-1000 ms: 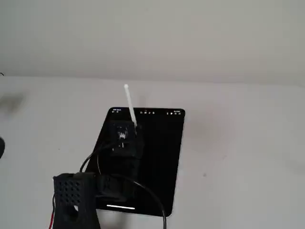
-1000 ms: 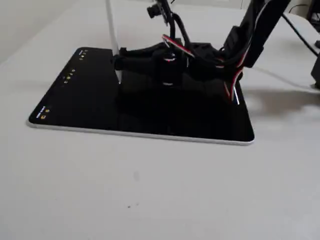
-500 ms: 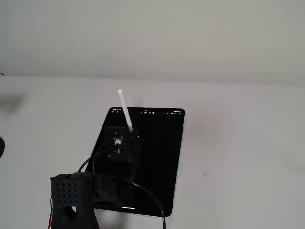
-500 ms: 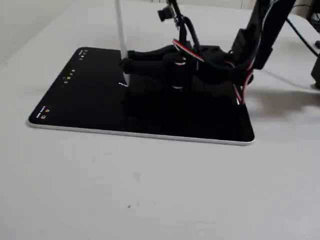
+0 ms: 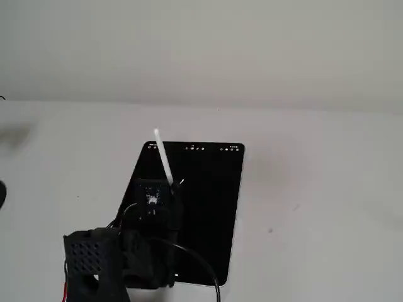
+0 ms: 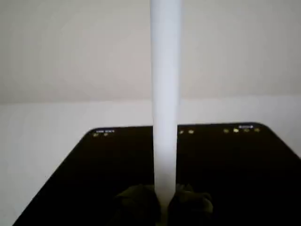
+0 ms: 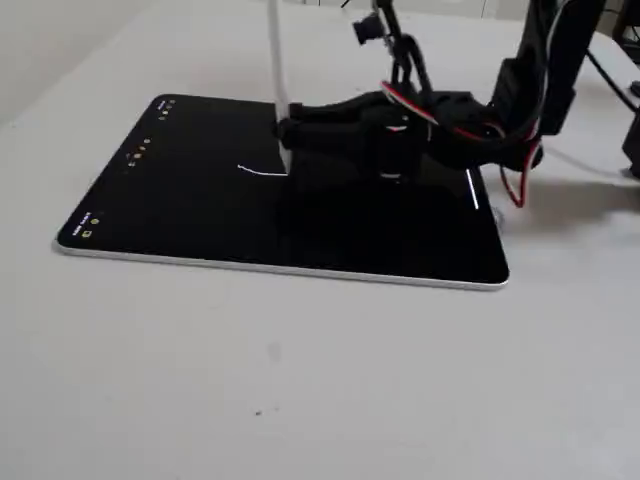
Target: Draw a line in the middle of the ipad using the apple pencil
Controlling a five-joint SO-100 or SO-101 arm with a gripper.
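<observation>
A black iPad (image 5: 208, 207) lies flat on the white table; it also shows in the wrist view (image 6: 235, 165) and in a fixed view (image 7: 200, 200). My gripper (image 7: 288, 132) is shut on a white Apple Pencil (image 7: 275, 60), which stands nearly upright with its tip on the screen. The pencil shows in a fixed view (image 5: 162, 156) and fills the middle of the wrist view (image 6: 166, 94). A short white line (image 7: 262, 172) is drawn on the screen, ending at the tip. The black arm (image 5: 126, 251) reaches over the iPad's near end.
The white table (image 5: 315, 189) surrounds the iPad. Red and black cables (image 7: 470, 120) hang from the arm over the iPad's right end. A small camera (image 7: 370, 28) sits on the wrist. A plain wall (image 5: 201, 44) stands behind the table.
</observation>
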